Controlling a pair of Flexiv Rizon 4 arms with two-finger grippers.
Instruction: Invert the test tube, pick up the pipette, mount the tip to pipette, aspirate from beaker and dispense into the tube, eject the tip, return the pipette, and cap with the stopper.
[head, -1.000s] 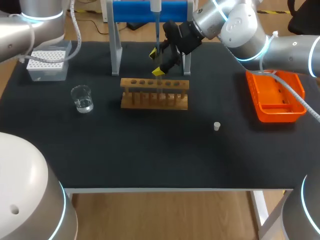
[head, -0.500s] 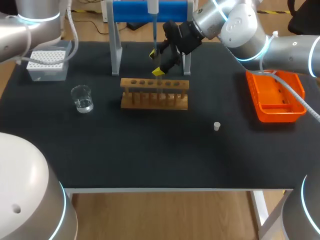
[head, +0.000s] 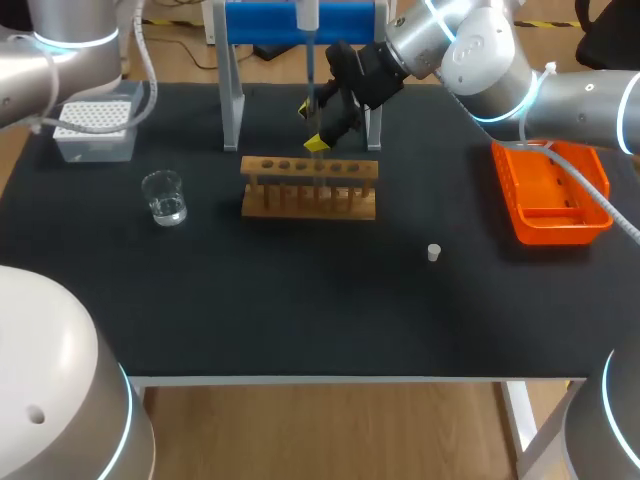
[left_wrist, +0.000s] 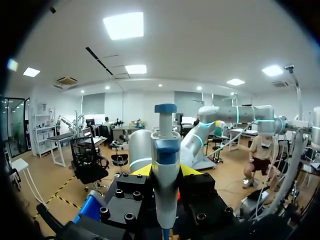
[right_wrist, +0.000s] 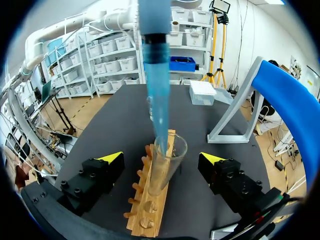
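Note:
My left gripper (left_wrist: 166, 172) is shut on the white and blue pipette (left_wrist: 165, 165), which hangs upright over the wooden rack (head: 310, 188) in the head view. In the right wrist view the blue pipette tip (right_wrist: 156, 95) reaches down into the mouth of the clear test tube (right_wrist: 165, 165). That tube stands upright in the rack (right_wrist: 150, 210). My right gripper (right_wrist: 161, 159) is open, one finger on either side of the tube, touching neither side. In the head view it (head: 313, 124) is just behind the rack. The small white stopper (head: 434, 252) lies on the mat to the right.
A glass beaker (head: 164, 197) with liquid stands left of the rack. The tip box (head: 95, 128) is at the back left. A blue-topped stand (head: 300, 22) rises behind the rack. An orange tray (head: 550, 190) sits at the right edge.
The pipette has shifted very slightly sideways above the rack. The right arm and the things on the table stand as before.

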